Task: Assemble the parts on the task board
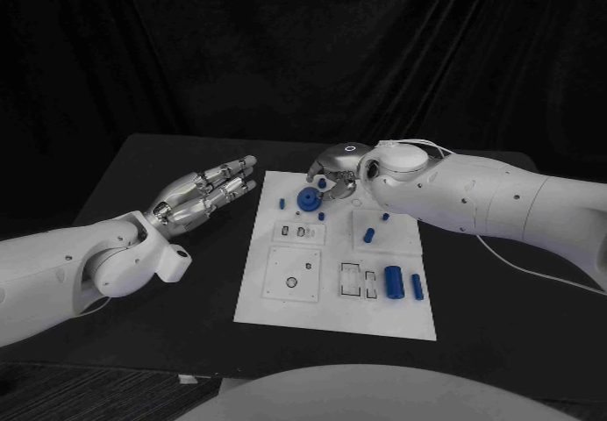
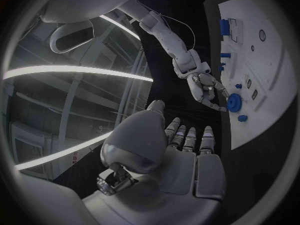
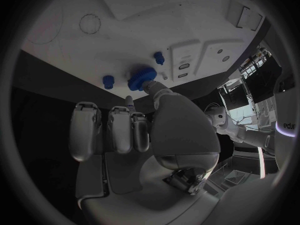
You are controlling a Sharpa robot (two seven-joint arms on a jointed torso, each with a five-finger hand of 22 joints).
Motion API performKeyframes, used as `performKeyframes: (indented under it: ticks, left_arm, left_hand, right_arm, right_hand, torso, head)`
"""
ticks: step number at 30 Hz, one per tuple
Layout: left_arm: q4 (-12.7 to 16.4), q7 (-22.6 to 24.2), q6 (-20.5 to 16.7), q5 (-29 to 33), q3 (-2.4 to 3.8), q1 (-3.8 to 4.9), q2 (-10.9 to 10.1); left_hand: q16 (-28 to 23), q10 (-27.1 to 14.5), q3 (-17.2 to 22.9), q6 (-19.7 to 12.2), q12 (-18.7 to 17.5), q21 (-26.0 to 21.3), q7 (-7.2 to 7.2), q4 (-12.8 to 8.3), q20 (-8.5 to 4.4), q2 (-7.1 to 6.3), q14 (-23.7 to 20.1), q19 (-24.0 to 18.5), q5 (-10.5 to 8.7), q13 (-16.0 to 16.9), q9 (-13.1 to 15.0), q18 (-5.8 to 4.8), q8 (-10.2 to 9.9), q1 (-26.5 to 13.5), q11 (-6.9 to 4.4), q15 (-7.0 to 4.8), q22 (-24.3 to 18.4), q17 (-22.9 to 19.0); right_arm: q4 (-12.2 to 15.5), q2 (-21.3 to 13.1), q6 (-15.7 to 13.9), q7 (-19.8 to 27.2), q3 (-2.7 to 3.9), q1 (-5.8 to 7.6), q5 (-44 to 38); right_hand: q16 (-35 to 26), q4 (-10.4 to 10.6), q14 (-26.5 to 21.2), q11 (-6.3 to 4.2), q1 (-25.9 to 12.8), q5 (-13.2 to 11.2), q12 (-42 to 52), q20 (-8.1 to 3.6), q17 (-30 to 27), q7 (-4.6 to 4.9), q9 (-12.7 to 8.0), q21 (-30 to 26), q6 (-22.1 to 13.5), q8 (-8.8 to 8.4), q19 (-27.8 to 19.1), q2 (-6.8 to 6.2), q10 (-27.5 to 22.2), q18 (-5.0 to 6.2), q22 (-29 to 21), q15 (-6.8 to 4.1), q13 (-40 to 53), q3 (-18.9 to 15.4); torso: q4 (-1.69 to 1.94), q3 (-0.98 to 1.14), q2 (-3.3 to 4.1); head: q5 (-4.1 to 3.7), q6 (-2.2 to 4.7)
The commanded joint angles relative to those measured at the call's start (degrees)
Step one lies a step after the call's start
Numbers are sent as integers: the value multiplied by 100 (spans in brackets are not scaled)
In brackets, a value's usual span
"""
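Touching blue gear (image 1: 308, 200) with right hand (image 1: 339, 168) fingertip, nothing gripped | left hand (image 1: 203, 191) spread, empty

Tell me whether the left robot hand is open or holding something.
Open. The left robot hand hovers beside the task board with fingers stretched out and apart, nothing in them; the left wrist view shows the same bare palm.

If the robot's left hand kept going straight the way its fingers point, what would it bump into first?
Probably the far corner of the white task board, or it slips just past it. The left hand is open and hovering; height is unclear.
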Motion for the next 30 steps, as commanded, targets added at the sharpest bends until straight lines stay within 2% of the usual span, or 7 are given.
performKeyframes:
  ticks: [1,18,19,21,25,26,30]
  left_arm:
    - [5,67,81,4,5,-5,9]
    - [-6,59,111,4,5,-8,12]
    - [-6,59,111,4,5,-9,11]
    - [-7,57,111,4,5,-9,9]
    - [-13,55,116,4,5,-11,14]
    - [-13,55,117,4,5,-11,15]
    - [-11,55,118,4,5,-12,16]
  left_hand:
    - [-21,12,48,7,22,-19,49,-2,34,-3,16,6,22,8,8,72,35,47,40,41,-8,-6]
    - [-21,11,67,7,20,-19,65,-9,45,-2,16,6,36,8,9,72,38,59,61,52,-8,-6]
    - [-21,11,67,7,20,-19,65,-9,45,-2,16,6,36,8,9,72,38,59,61,52,-8,-6]
    - [-21,11,67,7,20,-19,65,-9,45,-2,16,6,36,8,9,72,38,59,61,52,-8,-6]
    - [-21,12,75,9,27,-19,69,-14,49,-2,16,6,46,9,9,72,39,66,65,57,-8,-6]
    - [-21,12,75,9,27,-19,69,-14,49,-2,16,6,46,9,9,72,39,66,65,57,-8,-6]
    - [-21,12,83,7,24,-19,72,-18,53,-2,16,6,56,9,9,72,39,72,68,61,-8,-6]
  right_arm:
    - [-11,-8,64,10,3,-15,-19]
    - [33,-78,43,26,3,-16,-19]
    - [39,-82,29,37,3,-16,-19]
    - [65,-90,-11,74,3,-16,-19]
    - [95,-74,-20,78,3,-16,-19]
    - [98,-67,-19,66,3,-16,-19]
    - [86,-27,-24,24,3,-17,-19]
  right_hand:
    - [-24,-64,321,-52,38,44,20,-12,61,-15,-50,-18,-62,-51,65,-3,611,36,414,-22,1509,16]
    - [-33,-176,318,-48,83,224,20,-20,50,0,-135,-29,90,-21,65,95,611,35,425,-24,1509,127]
    - [-29,-214,319,-47,103,91,20,-18,55,4,-150,-25,123,-16,68,91,611,33,433,-22,1509,136]
    - [-9,-265,326,-44,53,-599,20,-17,82,3,-174,-14,318,43,80,98,611,28,462,-20,1509,89]
    - [13,-301,332,-42,-11,-1403,20,-13,109,3,-191,-6,441,68,91,73,611,24,488,-19,1509,-54]
    - [14,-290,332,-36,-52,-1792,20,-9,110,11,-198,-8,440,55,94,55,611,23,495,-14,1509,-147]
    - [16,-245,332,-24,-109,-2160,20,-2,110,26,-204,-11,435,38,98,13,611,23,506,-4,1509,-309]
  torso:
    - [1,-1,-1]
    - [-6,3,-2]
    - [-6,3,-2]
    - [-7,3,-3]
    - [-5,2,-3]
    - [-4,2,-3]
    - [-6,3,-1]
  head:
    - [-2,-1]
    - [8,-1]
    - [9,-1]
    - [8,-1]
    - [-3,-1]
    - [-4,-1]
    - [-1,-1]
